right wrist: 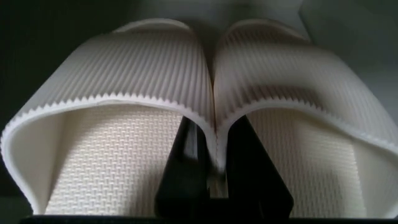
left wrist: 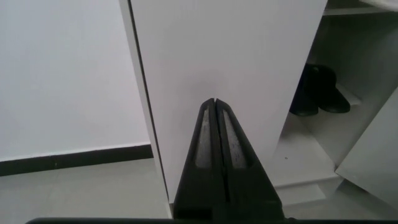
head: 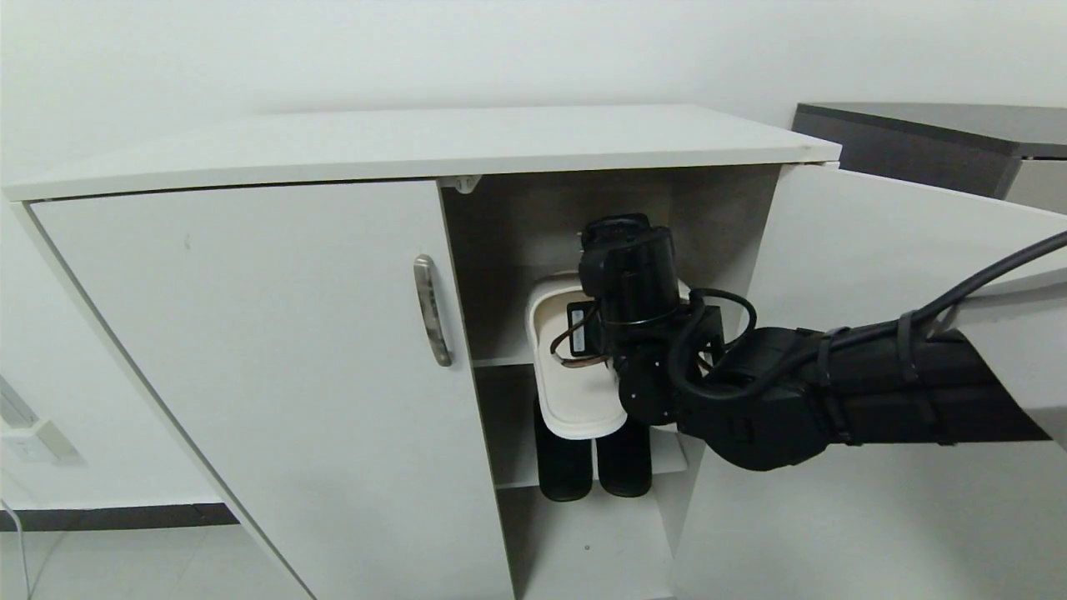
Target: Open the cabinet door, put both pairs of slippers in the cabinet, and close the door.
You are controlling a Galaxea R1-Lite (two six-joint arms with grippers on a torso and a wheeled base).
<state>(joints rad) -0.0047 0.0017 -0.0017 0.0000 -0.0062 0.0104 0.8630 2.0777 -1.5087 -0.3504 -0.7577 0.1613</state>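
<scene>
The white slippers [right wrist: 143,93] are a pair of two open-toed slides in a creamy white. Each has a broad ribbed strap and a dimpled footbed. The right gripper [right wrist: 211,168] holds them side by side, its fingers [right wrist: 186,168] pinching the two inner strap edges where the slippers touch. In the head view this pair [head: 571,392] lies at the upper shelf [head: 500,360] of the cabinet [head: 417,142], with the heels jutting past the shelf's front edge.

The black slippers [head: 592,458] are a second pair of two. They rest on the lower shelf [head: 517,482], directly under the white pair, with their heels at the shelf's front edge. That makes four slippers in two pairs, both in the right half of the cabinet.

The cabinet is white and has two doors. The left door [head: 250,375] is closed and carries one metal handle [head: 432,310]; the right door [head: 875,250] is swung wide open. The left gripper [left wrist: 214,143] is well back from the closed left door, with its fingers pressed together on nothing.
</scene>
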